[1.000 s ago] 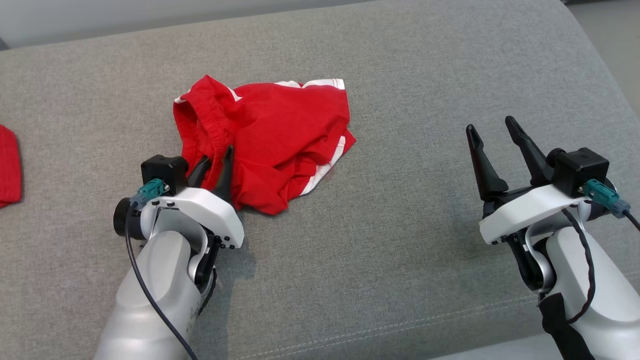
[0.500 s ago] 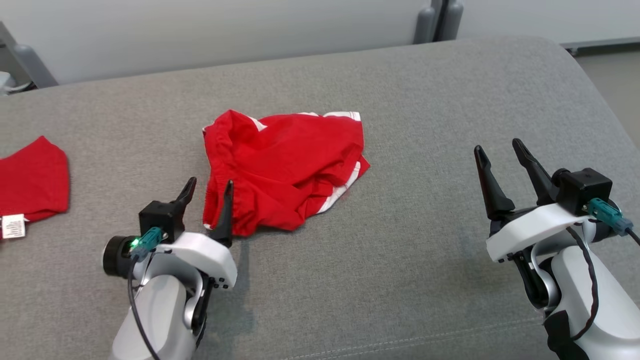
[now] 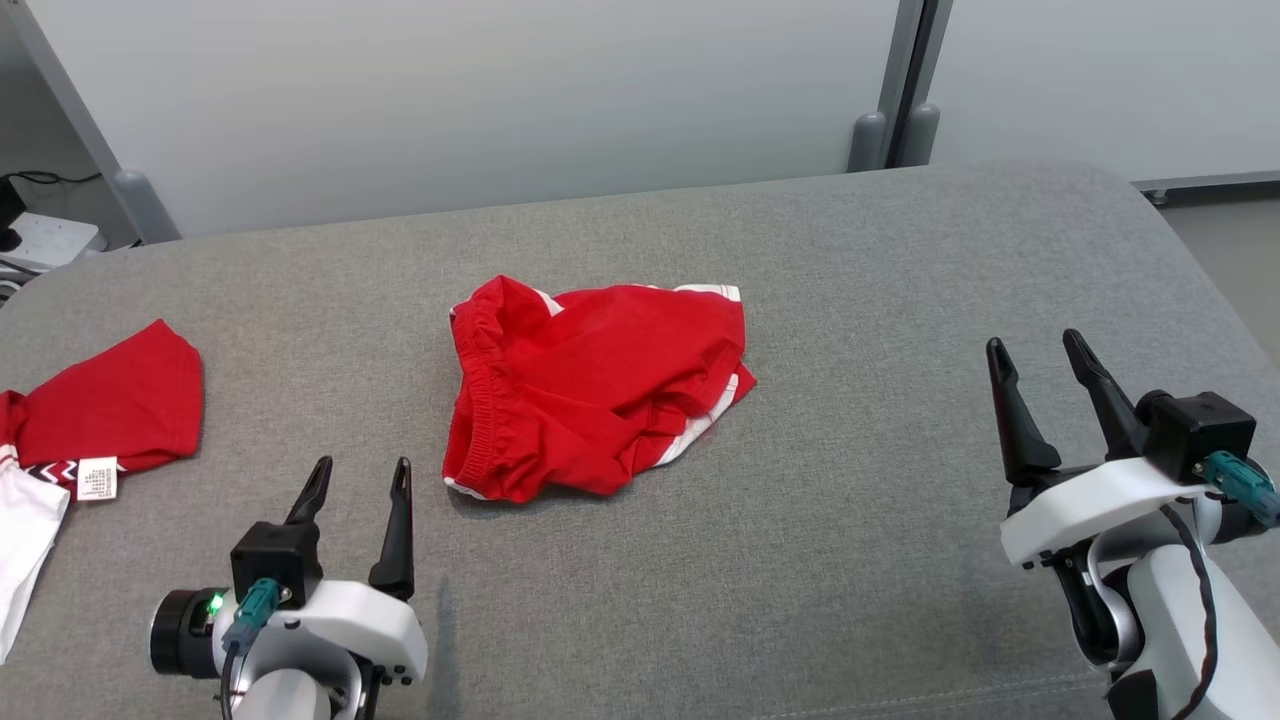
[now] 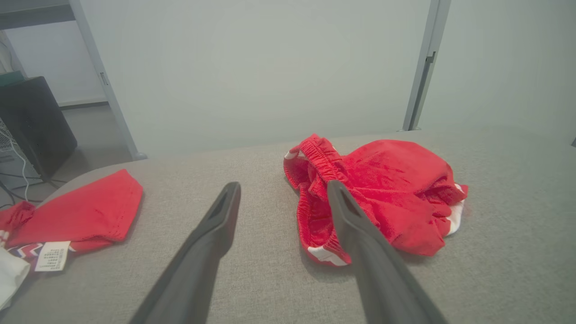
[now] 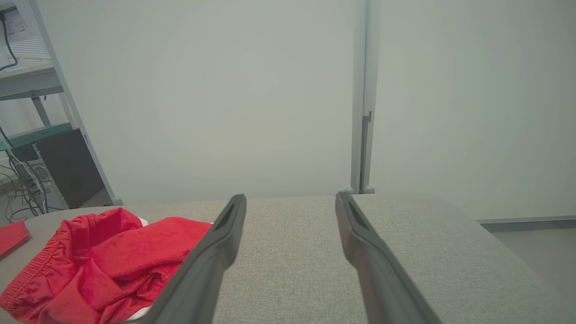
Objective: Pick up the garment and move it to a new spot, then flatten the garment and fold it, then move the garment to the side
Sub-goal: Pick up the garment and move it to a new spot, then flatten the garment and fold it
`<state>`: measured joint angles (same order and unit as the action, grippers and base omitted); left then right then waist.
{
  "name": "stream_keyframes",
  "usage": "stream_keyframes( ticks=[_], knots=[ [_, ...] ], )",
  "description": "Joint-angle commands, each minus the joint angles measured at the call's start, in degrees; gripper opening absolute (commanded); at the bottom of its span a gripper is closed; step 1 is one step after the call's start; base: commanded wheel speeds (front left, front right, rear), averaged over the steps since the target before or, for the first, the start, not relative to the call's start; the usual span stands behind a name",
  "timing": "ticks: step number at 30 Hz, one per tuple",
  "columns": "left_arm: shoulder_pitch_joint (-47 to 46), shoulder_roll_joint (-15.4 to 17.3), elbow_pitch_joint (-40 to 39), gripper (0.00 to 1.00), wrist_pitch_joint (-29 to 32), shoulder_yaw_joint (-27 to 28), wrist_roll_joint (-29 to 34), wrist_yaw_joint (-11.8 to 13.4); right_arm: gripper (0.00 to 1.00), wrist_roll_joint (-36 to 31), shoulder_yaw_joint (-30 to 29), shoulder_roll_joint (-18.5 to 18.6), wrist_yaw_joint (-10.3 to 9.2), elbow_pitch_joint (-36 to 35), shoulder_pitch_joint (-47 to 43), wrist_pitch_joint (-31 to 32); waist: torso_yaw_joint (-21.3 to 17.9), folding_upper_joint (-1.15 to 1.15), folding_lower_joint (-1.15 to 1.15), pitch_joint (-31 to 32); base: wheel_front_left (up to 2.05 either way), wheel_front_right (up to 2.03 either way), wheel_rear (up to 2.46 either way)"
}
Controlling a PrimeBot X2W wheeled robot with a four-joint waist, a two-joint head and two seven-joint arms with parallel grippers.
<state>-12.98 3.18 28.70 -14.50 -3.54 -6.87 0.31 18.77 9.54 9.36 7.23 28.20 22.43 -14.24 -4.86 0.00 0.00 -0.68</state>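
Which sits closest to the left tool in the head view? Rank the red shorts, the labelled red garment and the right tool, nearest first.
From the left tool:
1. red shorts, just ahead and to its right.
2. labelled red garment, farther off to its left.
3. right tool, far across on the right.

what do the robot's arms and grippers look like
The left gripper and right gripper each have two long, tapering dark fingers on a white shell, with a black camera block, a teal connector and a thin black cable. A green light glows by the left one's connector. The forearms are pale grey.
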Motion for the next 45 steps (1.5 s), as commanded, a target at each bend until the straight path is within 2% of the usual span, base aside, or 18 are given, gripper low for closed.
stream_keyframes(
  ticks=[1, 12, 24, 35, 38, 42, 45],
  knots=[
    [0.23, 1.37, -2.59, 1.00, -0.50, 2.41, 0.87, 0.91, 1.00, -0.97, 0.32, -0.15, 0.25, -2.15, -0.23, -0.76, -0.06, 0.00, 0.00, 0.70, 0.00, 0.00, 0.00],
    [7.06, 1.34, -7.75, 1.00, -0.50, 6.10, 2.97, 3.17, 1.00, -2.51, -4.28, -1.40, 0.25, -4.11, -4.99, -0.76, -0.04, 0.00, 0.00, 2.26, 0.00, 0.00, 0.00],
    [8.83, 0.54, -9.37, 1.00, -0.50, 7.92, 2.94, 2.76, 1.00, -3.13, -5.11, -1.98, 0.25, -4.47, -6.70, -0.76, 0.74, 0.00, 0.00, 2.20, 0.00, 0.00, 0.00],
    [8.56, 0.00, -9.59, 1.00, -0.50, 7.31, 2.97, 1.87, 1.00, -3.10, -5.08, -2.24, 0.25, -4.45, -6.66, -0.76, 1.40, 0.00, 0.00, 1.87, 0.00, 0.00, 0.00],
    [8.17, -0.09, -9.17, 1.00, -0.50, 6.75, 2.64, 1.13, 1.00, -2.96, -4.90, -2.26, 0.25, -4.43, -6.52, -0.76, 1.34, 0.00, 0.00, 1.67, 0.00, 0.00, 0.00],
    [6.25, -0.23, -6.81, 1.00, -0.50, 4.25, 0.87, -2.47, 1.00, -2.69, -4.38, -2.22, 0.25, -4.48, -6.25, -0.76, 1.07, 0.00, 0.00, 0.84, 0.00, 0.00, 0.00],
    [3.80, -0.27, -3.85, 1.00, -0.50, 2.27, 0.39, -3.76, 1.00, -2.59, -3.89, -2.17, 0.25, -4.46, -6.00, -0.76, 0.65, 0.00, 0.00, -0.06, 0.00, 0.00, 0.00]
  ],
)
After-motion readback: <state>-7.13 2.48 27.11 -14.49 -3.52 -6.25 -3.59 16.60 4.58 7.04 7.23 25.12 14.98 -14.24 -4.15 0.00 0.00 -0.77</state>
